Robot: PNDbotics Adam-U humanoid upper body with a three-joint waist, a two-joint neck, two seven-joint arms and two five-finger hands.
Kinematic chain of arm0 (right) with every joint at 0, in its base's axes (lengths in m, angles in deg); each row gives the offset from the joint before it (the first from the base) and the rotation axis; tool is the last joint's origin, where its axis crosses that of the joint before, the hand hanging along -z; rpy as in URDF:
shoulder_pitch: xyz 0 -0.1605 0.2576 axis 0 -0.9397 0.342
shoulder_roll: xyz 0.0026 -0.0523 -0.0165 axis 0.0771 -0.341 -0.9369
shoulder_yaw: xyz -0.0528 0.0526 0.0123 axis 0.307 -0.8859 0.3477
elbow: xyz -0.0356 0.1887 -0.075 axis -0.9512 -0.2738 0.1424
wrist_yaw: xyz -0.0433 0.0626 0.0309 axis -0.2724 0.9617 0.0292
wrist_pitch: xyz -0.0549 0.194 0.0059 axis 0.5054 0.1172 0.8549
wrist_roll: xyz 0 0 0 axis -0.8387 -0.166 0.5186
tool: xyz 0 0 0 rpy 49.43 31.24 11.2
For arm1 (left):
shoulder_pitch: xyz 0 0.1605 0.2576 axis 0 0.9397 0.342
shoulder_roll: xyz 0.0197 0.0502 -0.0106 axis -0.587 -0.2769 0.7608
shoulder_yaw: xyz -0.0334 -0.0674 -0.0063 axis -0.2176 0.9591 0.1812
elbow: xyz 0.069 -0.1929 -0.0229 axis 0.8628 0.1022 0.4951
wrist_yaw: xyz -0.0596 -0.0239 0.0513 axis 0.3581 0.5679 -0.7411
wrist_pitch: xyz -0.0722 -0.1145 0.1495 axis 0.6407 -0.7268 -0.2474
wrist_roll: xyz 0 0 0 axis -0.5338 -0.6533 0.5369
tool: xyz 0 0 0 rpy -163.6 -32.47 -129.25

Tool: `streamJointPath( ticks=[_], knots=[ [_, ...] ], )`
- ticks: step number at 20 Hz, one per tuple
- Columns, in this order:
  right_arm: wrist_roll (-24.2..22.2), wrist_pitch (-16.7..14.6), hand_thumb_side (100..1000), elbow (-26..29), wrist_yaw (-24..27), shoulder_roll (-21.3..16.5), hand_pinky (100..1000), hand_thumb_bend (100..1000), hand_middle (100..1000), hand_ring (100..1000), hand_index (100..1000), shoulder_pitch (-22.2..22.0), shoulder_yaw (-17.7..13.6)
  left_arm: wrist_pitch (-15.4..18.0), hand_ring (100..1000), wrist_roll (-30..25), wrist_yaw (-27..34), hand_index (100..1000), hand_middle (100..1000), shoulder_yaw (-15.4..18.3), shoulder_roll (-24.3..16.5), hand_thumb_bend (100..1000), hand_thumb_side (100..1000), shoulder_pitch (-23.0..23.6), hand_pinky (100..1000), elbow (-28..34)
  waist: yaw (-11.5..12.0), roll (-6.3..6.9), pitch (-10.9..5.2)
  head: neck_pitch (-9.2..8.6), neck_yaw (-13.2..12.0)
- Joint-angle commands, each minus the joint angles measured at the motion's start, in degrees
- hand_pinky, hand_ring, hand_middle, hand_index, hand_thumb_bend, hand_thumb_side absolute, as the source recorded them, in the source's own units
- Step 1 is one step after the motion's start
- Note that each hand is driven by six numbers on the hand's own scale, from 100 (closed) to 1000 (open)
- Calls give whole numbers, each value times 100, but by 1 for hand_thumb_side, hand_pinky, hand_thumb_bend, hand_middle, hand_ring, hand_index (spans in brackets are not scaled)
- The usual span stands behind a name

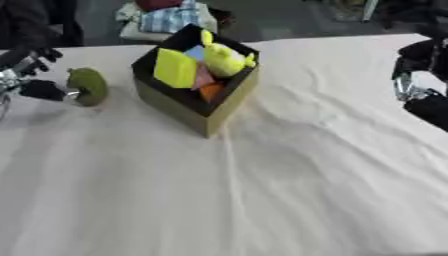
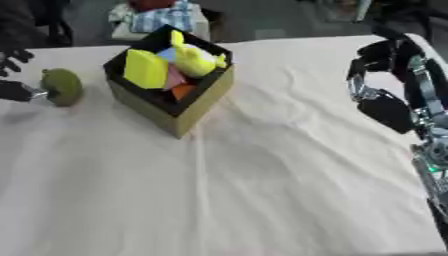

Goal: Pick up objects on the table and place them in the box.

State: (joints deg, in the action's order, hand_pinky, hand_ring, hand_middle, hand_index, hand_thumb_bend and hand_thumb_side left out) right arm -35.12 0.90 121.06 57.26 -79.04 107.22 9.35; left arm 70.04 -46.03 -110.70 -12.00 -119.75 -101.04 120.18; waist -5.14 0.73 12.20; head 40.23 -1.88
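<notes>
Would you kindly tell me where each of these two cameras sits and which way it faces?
Left eye view: in the head, looking down at the white-clothed table; left hand beside the green rounded object.
Right eye view: same head, set slightly rightward; right hand shows fuller.
Both share the olive cardboard box holding a yellow block and yellow soft toy.

No text, label or number can be read anywhere.

round obj [image 1: 87, 86] left of box [image 1: 194, 95]
</notes>
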Motion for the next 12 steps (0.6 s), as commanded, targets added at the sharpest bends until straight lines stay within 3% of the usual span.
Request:
streamJointPath(
  ticks=[1, 12],
  knots=[
    [5, -13, 325, 26, 42, -75, 716, 100, 664, 711, 918, 53, -58, -77, 760, 220, -138, 866, 780, 52, -16, 683, 445, -146, 749, -145, -7, 25, -165, -35, 25],
    [-4, -25, 326, 6, 62, -27, 716, 100, 664, 711, 918, 47, -46, -188, 714, 1515, -337, 818, 723, 147, 337, 572, 351, -276, 713, -842, -52, -5, -153, -44, 10]
  ],
)
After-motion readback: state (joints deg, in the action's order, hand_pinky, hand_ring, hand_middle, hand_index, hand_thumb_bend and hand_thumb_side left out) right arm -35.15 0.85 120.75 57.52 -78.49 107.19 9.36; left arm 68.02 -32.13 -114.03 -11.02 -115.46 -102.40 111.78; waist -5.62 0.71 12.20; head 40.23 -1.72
